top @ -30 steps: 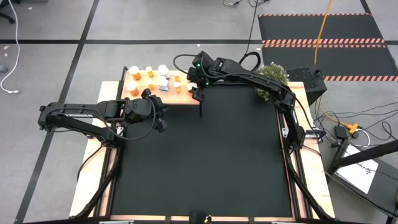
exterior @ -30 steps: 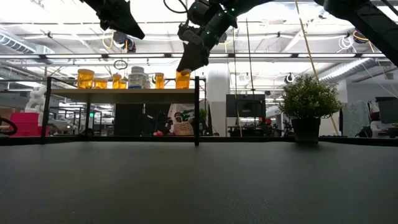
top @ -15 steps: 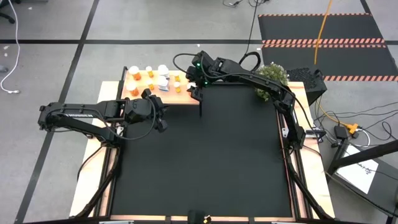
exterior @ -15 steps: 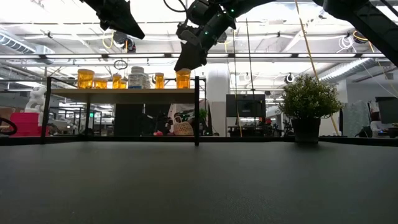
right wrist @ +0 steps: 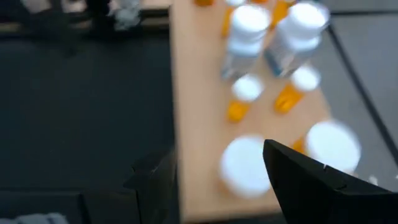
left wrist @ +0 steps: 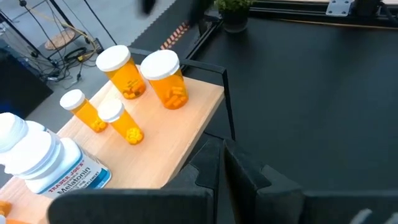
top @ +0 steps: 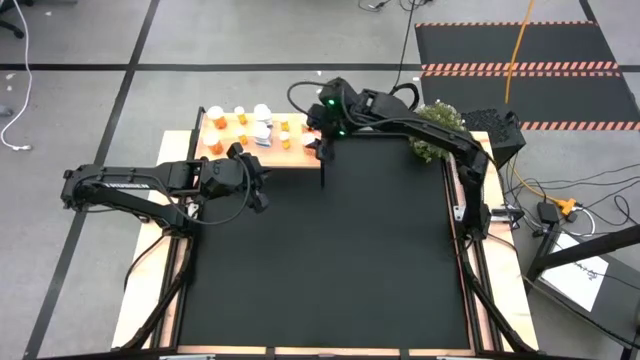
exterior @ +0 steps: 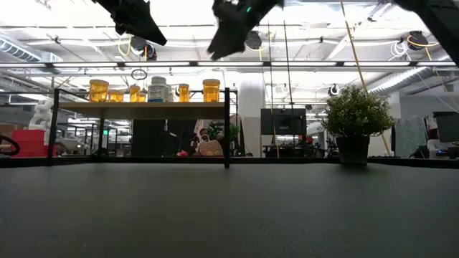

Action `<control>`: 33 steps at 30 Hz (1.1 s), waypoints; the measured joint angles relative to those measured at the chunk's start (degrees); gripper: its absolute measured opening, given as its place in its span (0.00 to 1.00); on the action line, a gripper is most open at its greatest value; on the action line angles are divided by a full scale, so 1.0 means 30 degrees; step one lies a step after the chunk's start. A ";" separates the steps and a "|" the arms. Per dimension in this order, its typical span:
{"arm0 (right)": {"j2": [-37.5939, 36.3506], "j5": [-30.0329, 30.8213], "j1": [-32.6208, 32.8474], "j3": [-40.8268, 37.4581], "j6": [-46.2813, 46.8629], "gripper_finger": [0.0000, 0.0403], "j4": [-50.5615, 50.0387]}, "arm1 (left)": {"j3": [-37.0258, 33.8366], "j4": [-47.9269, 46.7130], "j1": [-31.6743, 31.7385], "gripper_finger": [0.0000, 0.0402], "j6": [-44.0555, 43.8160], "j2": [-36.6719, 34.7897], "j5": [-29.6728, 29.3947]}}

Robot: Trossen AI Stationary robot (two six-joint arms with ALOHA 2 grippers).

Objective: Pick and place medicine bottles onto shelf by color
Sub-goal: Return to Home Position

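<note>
**1. Black mat** (exterior: 229, 215): fills the lower half of the low view and the middle of the high view. It lies on the table (top: 140, 290), whose pale wood edge shows at the lower left.

**2. Left gripper** (top: 256, 180): left of centre in the high view, over the mat, just below the shelf's lower edge. In the low view it hangs at the upper left (exterior: 154, 36), higher than the bottle caps. Jaws pressed together with nothing between them (the left wrist view (left wrist: 224, 149) shows only a thin seam).

**3. Shelf** (top: 290, 160): light-wood board on thin black legs, upper left of centre in the high view. In the low view it is raised at left of centre (exterior: 143, 107).

**4. Medicine bottles** (exterior: 158, 89): all upright on the shelf.
- Two large orange bottles (left wrist: 166, 79) with white caps stand side by side at the board's end by the corner post.
- Two small orange bottles (left wrist: 121, 121) stand near them.
- A white labelled bottle (left wrist: 50, 162) stands next along the board.

**5. Right gripper** (top: 320, 130): above the shelf's right end in the high view, and at top centre of the low view (exterior: 215, 51), clear of the caps. Jaws spread wide and empty. The right wrist view (right wrist: 217, 152) looks down on white caps.

**6. Potted plant** (exterior: 356, 118): right of centre, at the mat's far edge.
</note>
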 joint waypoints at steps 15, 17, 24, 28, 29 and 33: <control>-0.9350 0.5434 0.5359 -0.9508 0.1444 0.59 0.2239 | 0.0007 -0.0085 -0.0993 0.06 -0.0471 -0.1154 -0.0035; -1.1375 0.5501 0.6045 -1.2605 0.2141 0.59 0.4711 | 0.0007 0.0147 -0.1011 0.06 -0.0417 -0.1146 -0.0037; -1.7128 0.5819 0.8192 -2.2785 0.4455 0.59 1.3842 | 0.0003 -0.0572 -0.1011 0.06 -0.0995 -0.1307 -0.0215; -1.9186 0.6914 0.8998 -2.6418 0.4713 0.59 1.5917 | -0.0374 -0.0735 -0.1029 0.06 -0.1576 -0.1642 -0.0666; -1.9596 0.7011 0.9137 -2.7177 0.4699 0.59 1.6210 | -0.0660 -0.0702 -0.1067 0.06 -0.1662 -0.1659 -0.0708; -2.0857 0.6919 0.9261 -2.9634 0.4624 0.59 1.7896 | -0.2040 0.0156 -0.1098 0.06 -0.2059 -0.1796 -0.0712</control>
